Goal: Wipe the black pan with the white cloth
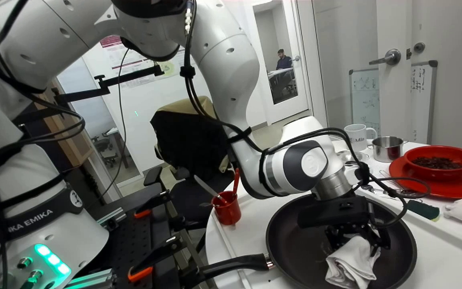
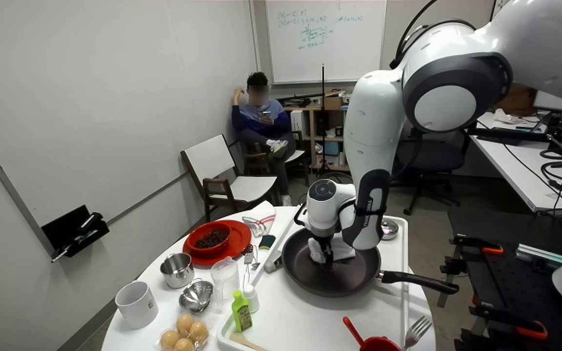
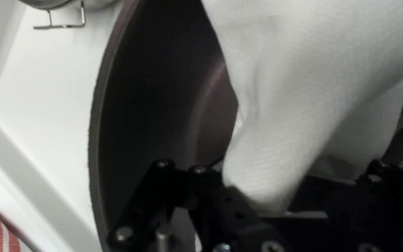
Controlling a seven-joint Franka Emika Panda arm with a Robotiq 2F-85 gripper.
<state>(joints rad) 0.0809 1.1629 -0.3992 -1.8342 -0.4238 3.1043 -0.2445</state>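
Clamping the soft-looking white fabric cloth (image 1: 350,267), the black two-fingered gripper (image 1: 357,243) hangs low within the round black long-handled pan (image 1: 295,243). Bunched just below the gripper, the cloth should prove light and limp, best pinched thick near its middle.

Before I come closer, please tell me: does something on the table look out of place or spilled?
The handle of the black pan looks awkward: in both exterior views it juts over the rim of the white tray and past the edge of the table, so it might be bumped. I see no spill.
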